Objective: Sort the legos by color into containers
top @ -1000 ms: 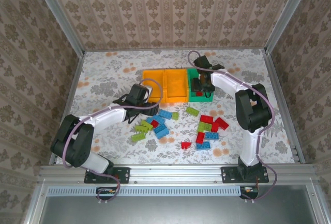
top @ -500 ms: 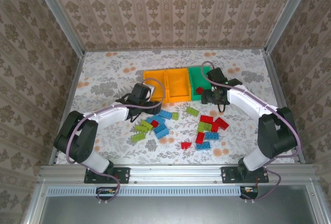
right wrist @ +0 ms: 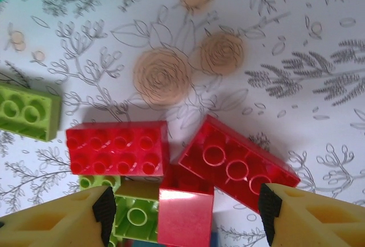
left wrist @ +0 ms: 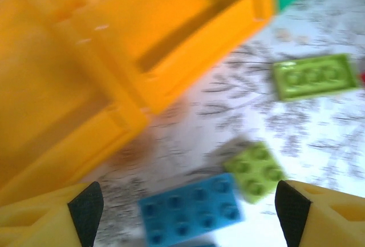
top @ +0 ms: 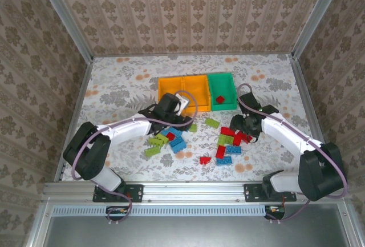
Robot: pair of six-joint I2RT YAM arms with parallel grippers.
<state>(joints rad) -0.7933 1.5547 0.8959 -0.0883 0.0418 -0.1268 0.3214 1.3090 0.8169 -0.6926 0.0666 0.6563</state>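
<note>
Red brick (top: 220,98) now in green bin (top: 225,79); R pincer (right wrist: 182,213) has swung back, wide & empty, over red bricks (right wrist: 117,147) on worktop (right wrist: 256,41), L pincer (left wrist: 188,210) wide over blue brick (left wrist: 171,217) by orange bin (left wrist: 188,36) → reds go green bin, most legos still unsorted.

Bright even light, soft shadows; left wrist pic motion-blurred, right wrist sharp

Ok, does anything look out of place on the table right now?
One thing: a red lego lies alone in the green bin, which looks like a mismatch if the bins are meant to match brick colours.
</note>
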